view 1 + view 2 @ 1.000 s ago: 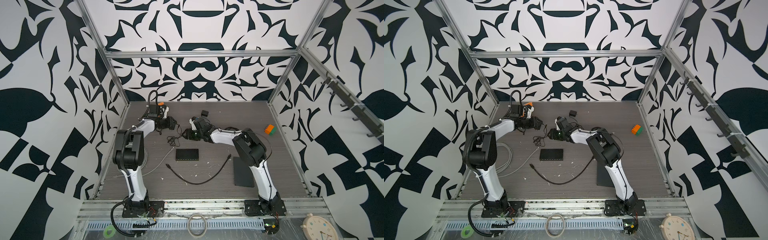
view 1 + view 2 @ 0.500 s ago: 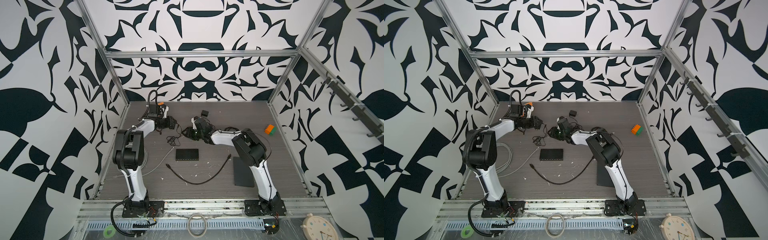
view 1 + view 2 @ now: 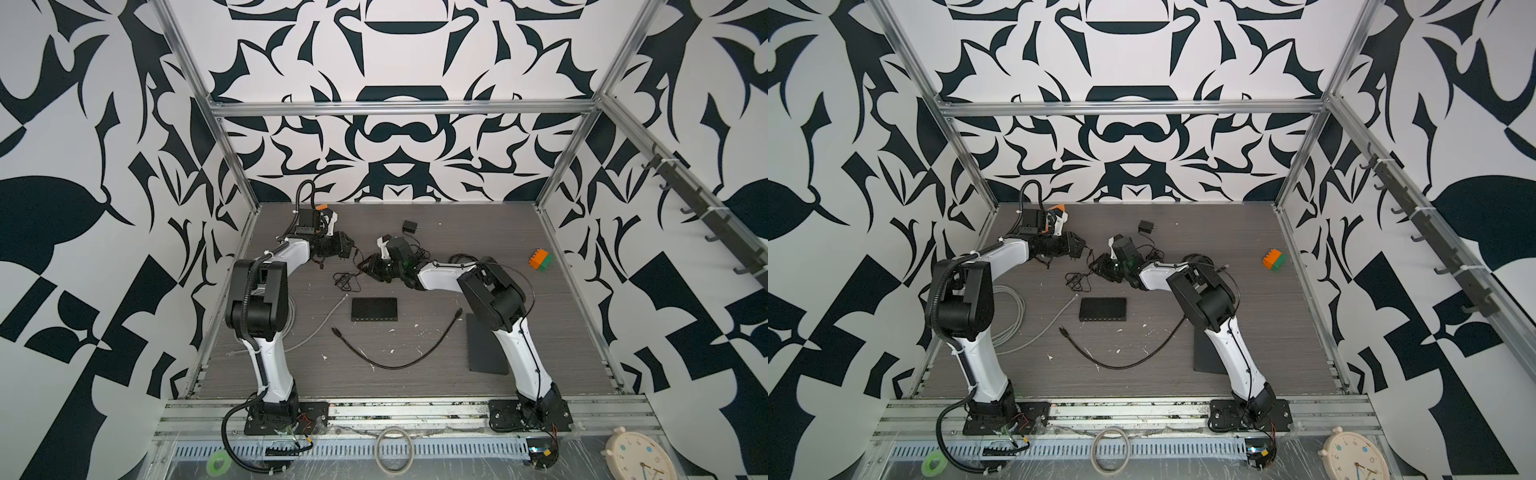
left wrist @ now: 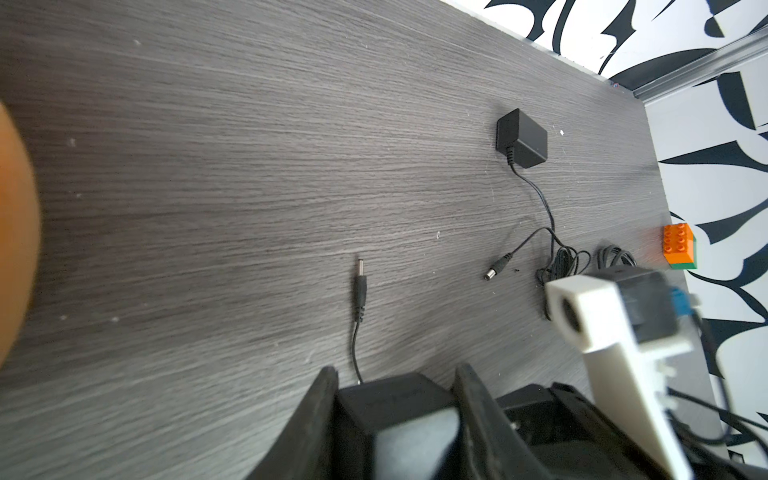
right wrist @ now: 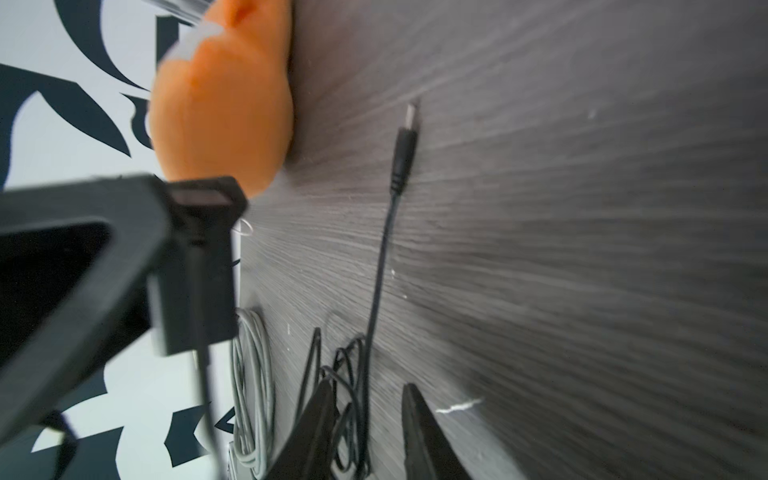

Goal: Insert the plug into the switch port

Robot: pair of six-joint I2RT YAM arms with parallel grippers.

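left gripper (image 4: 395, 370) — clamped on black adapter (image 4: 395, 403) | right gripper (image 5: 368, 388) — jaws apart, thin cord (image 5: 376, 291) between them | plug (image 4: 360, 282) lies on table (image 4: 208, 166) | switch (image 3: 374, 309) nearer, well apart

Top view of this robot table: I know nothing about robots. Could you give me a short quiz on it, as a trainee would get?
1. True or false: a gripper holds the switch.
2. Fill in: the block near the right wall is orange and ____.
3. What is clamped in the left gripper? A) switch; B) block; C) adapter.
Key: 1 false; 2 green; 3 C.
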